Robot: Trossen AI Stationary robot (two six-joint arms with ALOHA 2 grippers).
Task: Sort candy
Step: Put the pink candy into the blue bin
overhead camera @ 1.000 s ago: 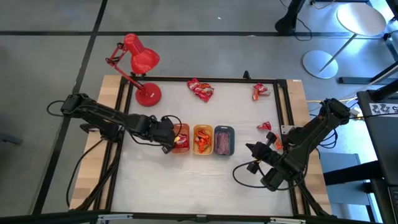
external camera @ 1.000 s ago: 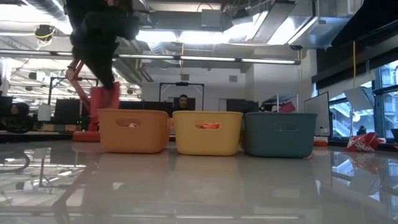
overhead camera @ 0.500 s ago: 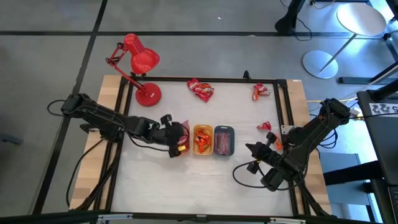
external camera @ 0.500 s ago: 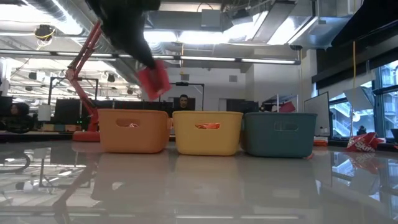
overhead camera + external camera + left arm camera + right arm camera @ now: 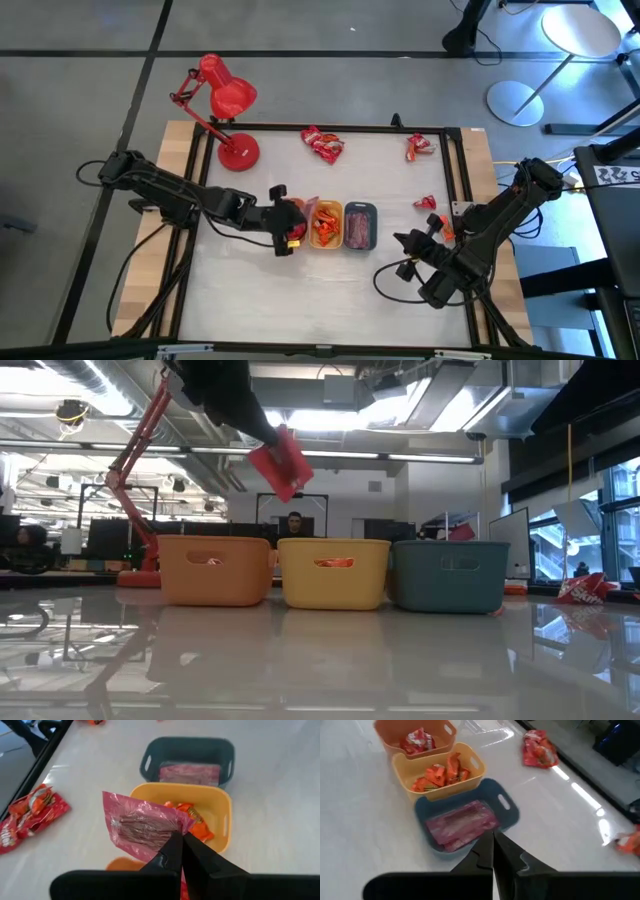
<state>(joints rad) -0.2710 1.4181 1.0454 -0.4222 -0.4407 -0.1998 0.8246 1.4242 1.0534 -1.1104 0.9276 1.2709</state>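
A: Jaws, both arms? Take the high view first.

B: Left gripper: closed on a pink candy packet, held over the join between the orange tray and the yellow tray. A second ago it sat over the orange tray; it has travelled toward the grey tray. Right gripper: closed, empty, parked near the right edge of the table. Loose red packets at the far edge, more at the far right corner, one just beside the right arm. Red lamp at the far left corner.

A: Low view?

B: Packet lifted clear above the tray rims, tilted, between the orange tray and the yellow tray. Half a second ago it hung lower and further left. Grey tray untouched.

A: Left wrist view?

B: Fingertips pinch the packet by one corner. Yellow tray holds orange candy; grey tray beyond it holds pink candy.

A: Right wrist view?

B: Closed fingers, nothing between them. Pink candy in the grey tray, orange in the yellow, red in the orange.

A: Meaning for the sort?

B: Likely mid-carry: pink belongs with pink, so one more tray to cross before release.
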